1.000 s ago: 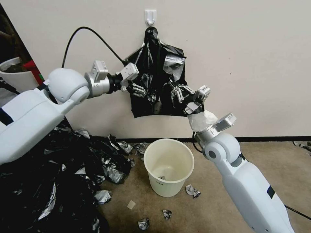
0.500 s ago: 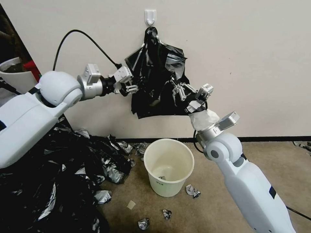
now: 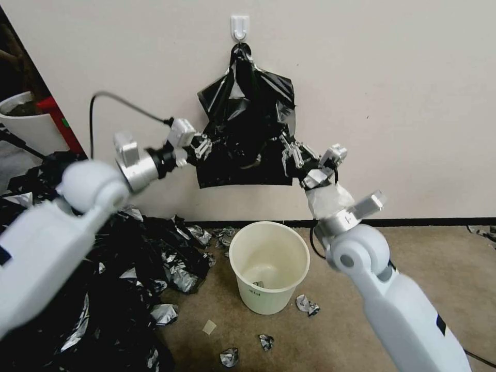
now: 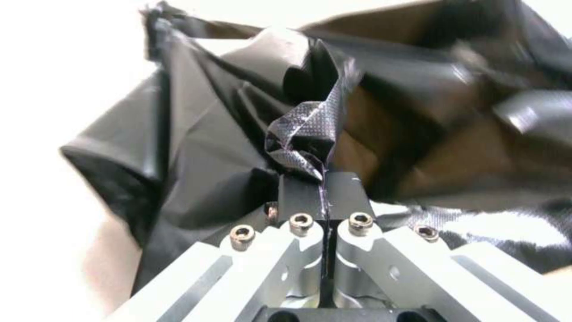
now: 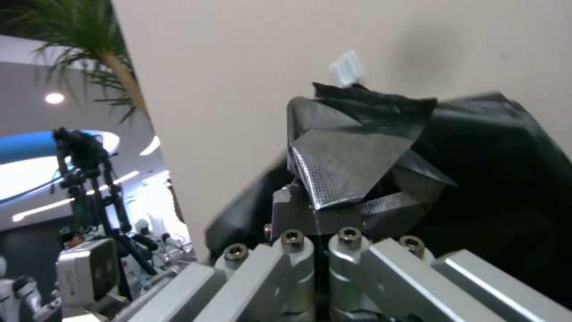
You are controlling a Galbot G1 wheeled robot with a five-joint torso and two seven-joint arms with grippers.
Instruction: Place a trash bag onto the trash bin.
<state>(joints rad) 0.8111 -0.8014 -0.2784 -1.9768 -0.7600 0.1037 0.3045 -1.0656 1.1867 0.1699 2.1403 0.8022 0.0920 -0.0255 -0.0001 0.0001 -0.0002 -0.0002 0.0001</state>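
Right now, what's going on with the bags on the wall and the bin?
Both hands are shut on the trash bag, which hangs from the wall hook. The left hand pinches its left edge, the right hand its right side. The trash bin stands bare on the floor below, with no bag on it yet.

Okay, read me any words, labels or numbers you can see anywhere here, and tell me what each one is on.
Small dark print on the side of the trash bin, just under the rim: too small to read.
Black patches on the robot's arms: no lettering can be made out.
Trash bag, wall hook and wall: no text.
Nothing else legible.
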